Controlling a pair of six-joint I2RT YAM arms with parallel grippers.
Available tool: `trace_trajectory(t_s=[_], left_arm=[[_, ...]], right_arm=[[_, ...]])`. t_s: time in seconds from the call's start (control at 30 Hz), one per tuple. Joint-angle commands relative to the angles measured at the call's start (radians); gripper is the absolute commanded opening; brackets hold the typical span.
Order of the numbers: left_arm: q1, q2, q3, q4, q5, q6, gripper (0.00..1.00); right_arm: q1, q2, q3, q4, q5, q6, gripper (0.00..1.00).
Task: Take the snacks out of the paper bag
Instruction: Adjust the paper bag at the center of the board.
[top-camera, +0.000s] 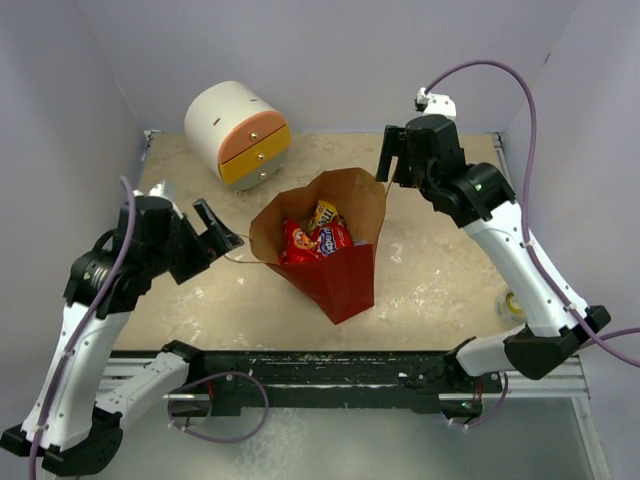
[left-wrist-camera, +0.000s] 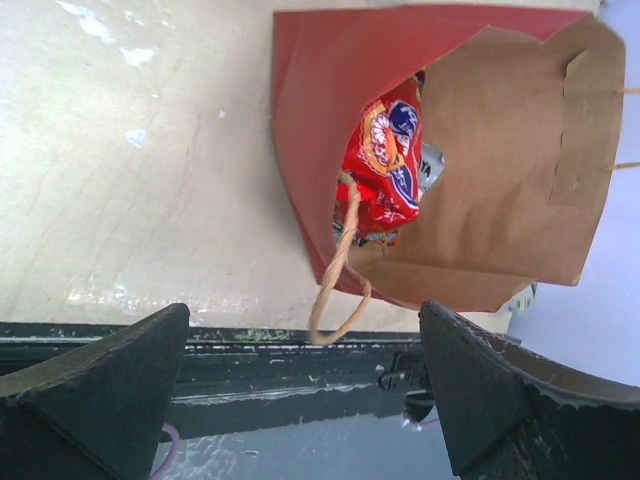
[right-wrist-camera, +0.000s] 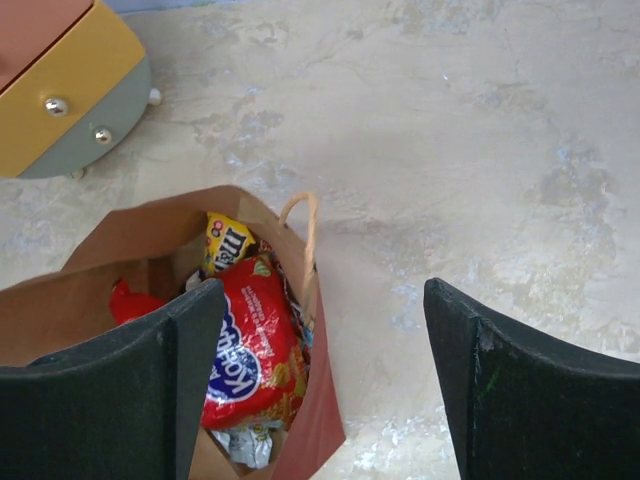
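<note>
The paper bag (top-camera: 345, 282), red outside and kraft brown inside, stands open in the middle of the table. Inside it are a big red bag with a blue-white logo (top-camera: 322, 241) and a yellow packet (top-camera: 325, 213). My left gripper (top-camera: 220, 232) is open and empty just left of the bag, near its twisted handle (left-wrist-camera: 335, 290). The left wrist view shows the bag (left-wrist-camera: 320, 130) and the big red bag (left-wrist-camera: 385, 160). My right gripper (top-camera: 390, 160) is open and empty above the bag's far right rim. The right wrist view shows the red bag (right-wrist-camera: 250, 345), the yellow packet (right-wrist-camera: 228, 243) and a silvery wrapper (right-wrist-camera: 245, 445).
A white cylindrical drawer unit (top-camera: 238, 132) with orange and yellow drawers stands at the back left and shows in the right wrist view (right-wrist-camera: 60, 90). A small tape roll (top-camera: 512, 303) lies at the right edge. A black rail (top-camera: 330, 365) runs along the front edge. Walls enclose the table.
</note>
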Motion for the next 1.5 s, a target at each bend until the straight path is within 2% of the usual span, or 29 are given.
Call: trace_trajectory(t_s=[0.0, 0.23, 0.37, 0.43, 0.53, 0.57, 0.67, 0.7, 0.77, 0.87, 1.03, 1.3, 1.47], left_arm=[[0.007, 0.073, -0.024, 0.159, 0.141, 0.09, 0.99], [0.008, 0.163, -0.042, 0.167, 0.188, 0.098, 0.81], [0.007, 0.161, -0.059, 0.177, 0.199, 0.096, 0.69], [0.008, 0.147, -0.085, 0.19, 0.202, 0.081, 0.57], [0.007, 0.142, -0.11, 0.196, 0.207, 0.06, 0.37], [0.007, 0.149, -0.104, 0.196, 0.209, 0.061, 0.29], [0.007, 0.182, -0.049, 0.192, 0.194, 0.086, 0.12], [0.007, 0.197, -0.02, 0.183, 0.18, 0.099, 0.08], [0.01, 0.236, 0.054, 0.163, 0.145, 0.138, 0.01], [0.018, 0.31, 0.181, 0.127, 0.115, 0.189, 0.0], [0.037, 0.377, 0.32, 0.105, 0.101, 0.25, 0.0], [0.064, 0.402, 0.394, 0.097, 0.112, 0.26, 0.0], [0.064, 0.426, 0.493, 0.04, 0.014, 0.288, 0.03]], right_arm=[[-0.063, 0.022, -0.003, 0.086, -0.104, -0.036, 0.8], [-0.105, 0.089, 0.004, 0.1, -0.269, -0.029, 0.6], [-0.106, 0.091, -0.028, 0.114, -0.271, 0.016, 0.57], [-0.109, 0.083, -0.057, 0.137, -0.283, 0.038, 0.53], [-0.112, 0.08, -0.085, 0.178, -0.324, 0.057, 0.37], [-0.112, 0.085, -0.085, 0.186, -0.335, 0.059, 0.28], [-0.112, 0.103, -0.051, 0.179, -0.362, 0.045, 0.05], [-0.112, 0.112, -0.033, 0.171, -0.379, 0.035, 0.0], [-0.112, 0.134, 0.022, 0.141, -0.446, 0.005, 0.0], [-0.111, 0.161, 0.088, 0.128, -0.52, -0.038, 0.0], [-0.103, 0.155, 0.045, 0.204, -0.725, 0.023, 0.0], [-0.045, 0.111, -0.071, 0.366, -0.797, 0.152, 0.0], [-0.016, 0.11, -0.116, 0.447, -0.825, 0.195, 0.0]])
